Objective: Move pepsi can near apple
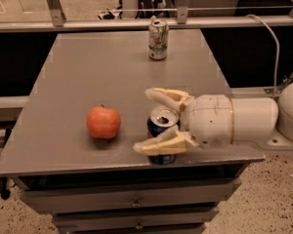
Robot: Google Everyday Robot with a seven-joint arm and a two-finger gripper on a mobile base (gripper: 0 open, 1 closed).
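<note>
The gripper (145, 121) reaches in from 3 o'clock with its two fingers (167, 98) spread apart, one on each side of the blue can (161, 130). They look parted rather than clamped, probably because the can stands on the table (102, 67) just beside the apple (103, 122), at the apple's 3 o'clock, close to the front edge. The can is upright and dark blue, with an opened silver top and its front partly hidden by the nearer finger. A white and green can (158, 39) stands well apart at 12 o'clock.
</note>
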